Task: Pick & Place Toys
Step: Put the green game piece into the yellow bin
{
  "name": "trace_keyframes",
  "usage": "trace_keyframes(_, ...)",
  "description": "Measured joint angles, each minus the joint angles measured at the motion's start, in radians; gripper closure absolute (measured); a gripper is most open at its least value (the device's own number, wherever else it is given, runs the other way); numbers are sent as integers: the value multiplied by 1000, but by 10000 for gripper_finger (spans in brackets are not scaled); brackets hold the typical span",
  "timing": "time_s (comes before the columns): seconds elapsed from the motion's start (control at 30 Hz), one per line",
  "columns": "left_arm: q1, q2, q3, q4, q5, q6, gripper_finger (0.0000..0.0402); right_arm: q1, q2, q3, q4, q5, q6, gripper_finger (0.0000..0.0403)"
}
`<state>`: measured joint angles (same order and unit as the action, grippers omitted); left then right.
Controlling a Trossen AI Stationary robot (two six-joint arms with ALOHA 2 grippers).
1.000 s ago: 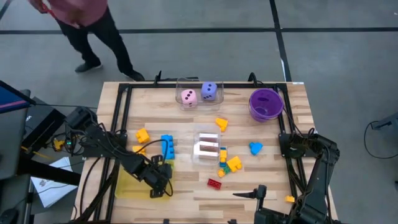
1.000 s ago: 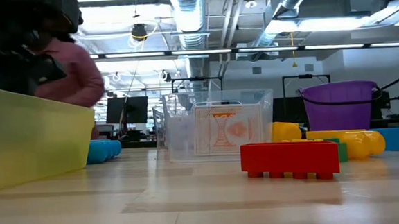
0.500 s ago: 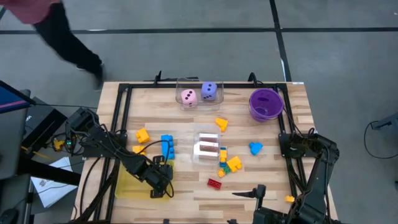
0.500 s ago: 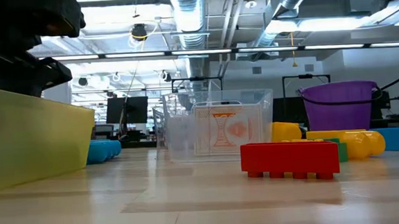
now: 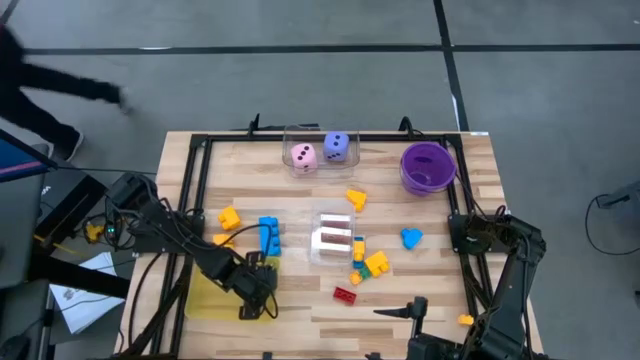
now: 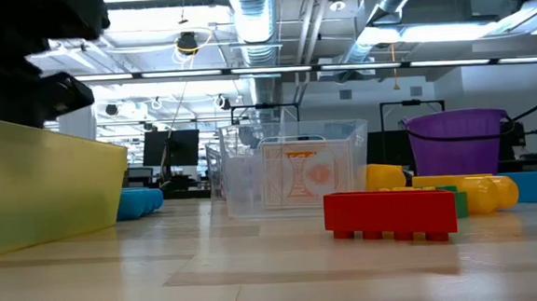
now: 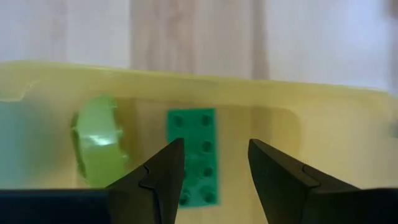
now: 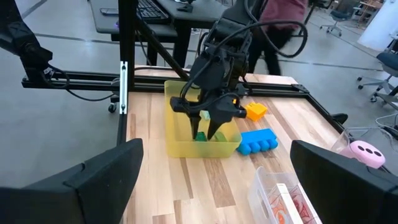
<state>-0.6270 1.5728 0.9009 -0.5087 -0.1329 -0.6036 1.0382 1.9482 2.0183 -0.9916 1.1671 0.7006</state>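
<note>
Left gripper releasing a green brick into the yellow tray; right arm waits.

High view: the left gripper hangs over the yellow tray at the counter's 8 o'clock corner, while the right gripper idles at 5 o'clock, fingers spread wide. Loose toys lie mid-counter: a blue brick, a red brick, a blue shape. Low view: the red brick lies nearest, the tray wall at 9 o'clock. Left wrist view: the fingers stand apart, empty, above a green brick lying flat in the tray beside a pale green shape. Right wrist view: the left gripper points down into the tray. The drop looks done; next it should lift clear and reach for the blue brick just beside the tray.
</note>
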Motion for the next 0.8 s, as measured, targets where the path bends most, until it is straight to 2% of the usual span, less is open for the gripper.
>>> trace_keyframes(0.13, 0, -65, 0, 0, 37, 39, 230, 0, 0, 0, 0, 0, 0, 3)
trace_keyframes(0.4, 0, -265, 0, 59, 36, 169, 234, -1, 0, 0, -7, 0, 11, 3)
trace_keyframes(0.47, 0, -307, 0, 135, 21, 260, 234, -1, 0, 0, -31, 0, 27, 3)
trace_keyframes(0.57, 0, -361, 0, 311, -48, 492, 234, -9, 0, 0, -111, 0, 102, 3)
trace_keyframes(0.7, 0, -398, 2, 591, -149, 784, 234, -35, 0, 0, -297, -5, 294, 3)
trace_keyframes(0.8, 0, -410, 2, 680, -186, 889, 234, -63, 3, -8, -447, -63, 459, 3)
